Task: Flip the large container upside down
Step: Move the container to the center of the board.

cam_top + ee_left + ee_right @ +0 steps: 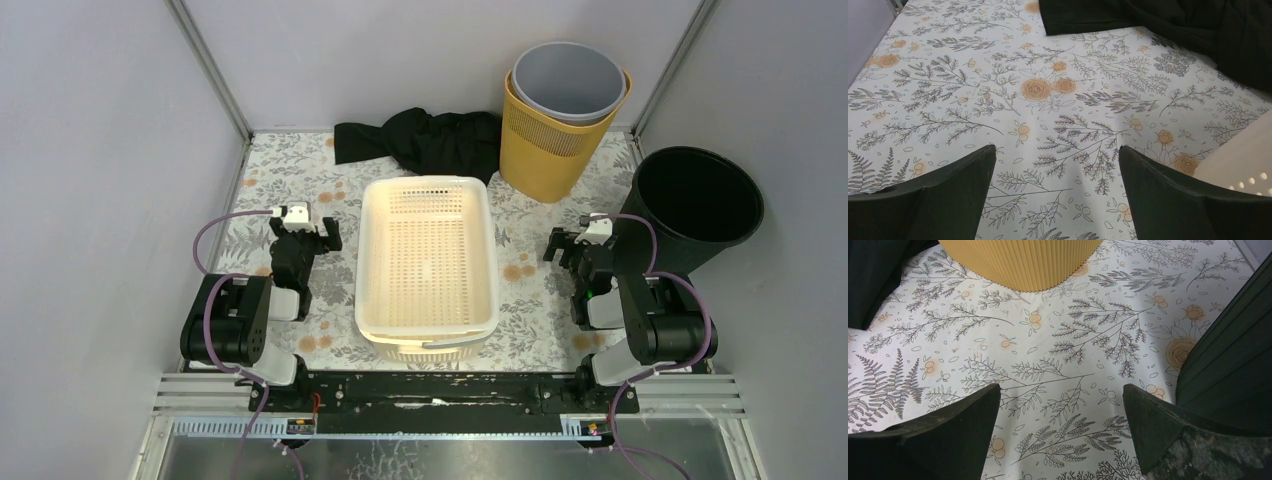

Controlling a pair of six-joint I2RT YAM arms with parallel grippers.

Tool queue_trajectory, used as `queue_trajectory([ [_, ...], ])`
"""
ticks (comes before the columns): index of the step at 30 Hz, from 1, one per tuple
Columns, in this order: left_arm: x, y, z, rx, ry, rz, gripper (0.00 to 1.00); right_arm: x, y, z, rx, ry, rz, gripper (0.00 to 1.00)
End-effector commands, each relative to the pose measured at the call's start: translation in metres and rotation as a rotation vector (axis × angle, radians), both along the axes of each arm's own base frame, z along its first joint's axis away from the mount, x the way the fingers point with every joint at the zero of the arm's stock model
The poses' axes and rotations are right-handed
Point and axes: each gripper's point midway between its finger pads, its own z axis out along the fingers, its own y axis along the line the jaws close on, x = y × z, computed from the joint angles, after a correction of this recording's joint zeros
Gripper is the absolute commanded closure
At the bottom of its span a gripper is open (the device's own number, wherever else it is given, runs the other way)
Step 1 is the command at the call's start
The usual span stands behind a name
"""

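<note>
The large container is a cream rectangular perforated basket [428, 255]. It stands open side up in the middle of the floral table between the two arms. One corner of it shows at the right edge of the left wrist view [1243, 157]. My left gripper [318, 232] is open and empty, low over the tablecloth just left of the basket; it also shows in its wrist view [1057, 150]. My right gripper [565, 245] is open and empty, right of the basket and apart from it; in its wrist view [1062, 387] only tablecloth lies between the fingers.
A black bucket [700, 205] leans at the right, close beside my right gripper, and shows in the right wrist view [1233, 355]. A yellow perforated bin [550, 150] holding a grey bin [570, 80] stands at the back. A black cloth [420, 140] lies behind the basket.
</note>
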Motion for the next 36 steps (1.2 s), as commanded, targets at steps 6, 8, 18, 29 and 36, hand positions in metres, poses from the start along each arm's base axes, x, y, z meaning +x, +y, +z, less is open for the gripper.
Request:
queue_trajectory([
  [6, -0.002, 0.003, -0.001, -0.003, -0.004, 0.005, 0.0, 0.012, -0.001, 0.02, -0.011, -0.067, 0.005, 0.01],
  [8, -0.002, 0.002, -0.002, -0.002, -0.004, 0.005, 0.0, 0.012, -0.001, 0.021, -0.01, -0.07, 0.005, 0.01],
  [18, -0.002, -0.003, -0.002, 0.01, -0.002, -0.031, 0.0, 0.006, 0.014, 0.025, -0.041, -0.106, 0.109, 0.01],
  [29, -0.006, -0.01, 0.0, 0.03, -0.016, -0.06, 0.0, 0.005, 0.009, 0.028, -0.03, -0.116, 0.074, 0.01],
  [36, -0.01, -0.014, 0.016, 0.045, -0.026, -0.057, 0.0, -0.01, 0.005, 0.075, -0.035, -0.154, 0.054, 0.01],
])
